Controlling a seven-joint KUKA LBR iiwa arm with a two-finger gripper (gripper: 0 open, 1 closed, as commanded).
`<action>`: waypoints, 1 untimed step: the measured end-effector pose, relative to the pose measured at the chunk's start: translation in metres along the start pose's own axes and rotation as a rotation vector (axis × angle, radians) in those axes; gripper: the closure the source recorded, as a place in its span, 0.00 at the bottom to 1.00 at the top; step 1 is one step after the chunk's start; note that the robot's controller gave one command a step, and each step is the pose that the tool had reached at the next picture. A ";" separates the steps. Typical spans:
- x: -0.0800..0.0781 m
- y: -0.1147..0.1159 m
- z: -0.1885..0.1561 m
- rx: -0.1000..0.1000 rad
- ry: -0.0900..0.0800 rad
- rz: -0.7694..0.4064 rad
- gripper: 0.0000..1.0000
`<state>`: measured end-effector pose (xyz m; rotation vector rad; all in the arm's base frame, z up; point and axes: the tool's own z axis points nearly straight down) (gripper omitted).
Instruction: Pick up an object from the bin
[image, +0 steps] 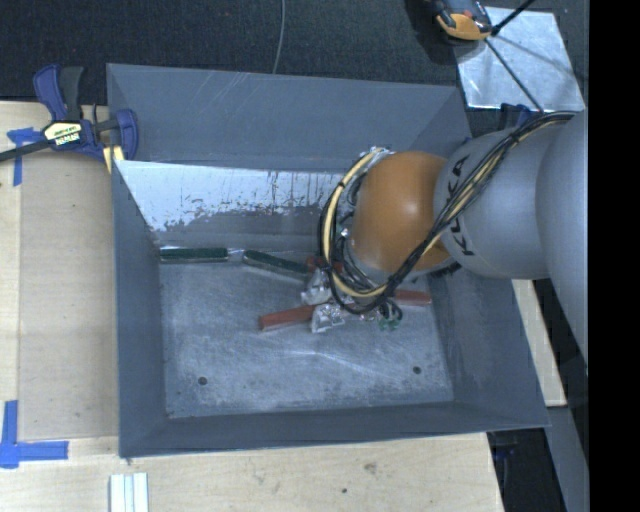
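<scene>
My gripper (323, 305) is low in the middle of the bin, just below the orange wrist cover. A red-brown handle-like bar (283, 319) lies on the floor with its right end touching the gripper's metal tip. A dark green-handled tool (196, 255) lies along the back of the floor. Its second green arm (276, 263) runs right towards the gripper. A short red piece (414, 297) and a small green bit (390, 318) peek out from under the wrist on the right.
The arm and its cables fill the bin's right rear part. Bare grey floor stretches to the left and front of the gripper. The sloped bin walls rise on all sides.
</scene>
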<state>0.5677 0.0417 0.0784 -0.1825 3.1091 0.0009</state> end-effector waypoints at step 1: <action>0.022 -0.020 -0.136 0.000 0.023 0.023 1.00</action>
